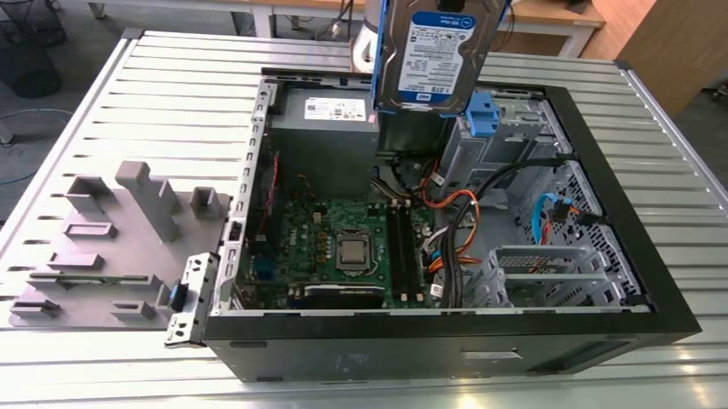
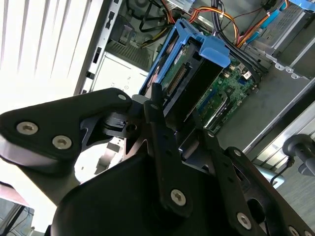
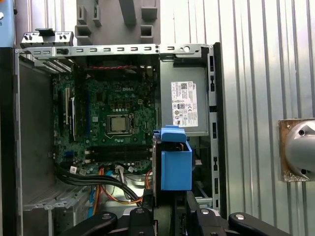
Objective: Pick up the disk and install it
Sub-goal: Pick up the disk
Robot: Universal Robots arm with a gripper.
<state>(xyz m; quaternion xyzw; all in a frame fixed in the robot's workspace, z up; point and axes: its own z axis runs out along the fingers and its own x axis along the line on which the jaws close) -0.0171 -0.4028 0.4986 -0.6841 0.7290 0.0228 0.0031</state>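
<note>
The disk (image 1: 437, 53), silver-grey with a white-and-blue label and a blue bracket, hangs upright in the air above the back of the open computer case (image 1: 455, 341). In the exterior view it sits over the power supply and the drive bays, clear of both. My gripper (image 2: 179, 118) is shut on the disk (image 2: 194, 86), with a black finger (image 2: 157, 118) pressed on each broad face. In the first wrist view the disk (image 3: 175, 167) appears edge-on with its blue bracket facing the camera, and the gripper (image 3: 170, 209) clamps it from behind.
Inside the case lie the green motherboard (image 1: 341, 247), a grey power supply box (image 1: 324, 115) with a white sticker, bundled cables (image 1: 455, 204) and a metal drive cage (image 1: 534, 128) with a bare blue tab (image 1: 483, 115). A grey fixture (image 1: 114, 239) stands on the slatted table at the exterior view's left.
</note>
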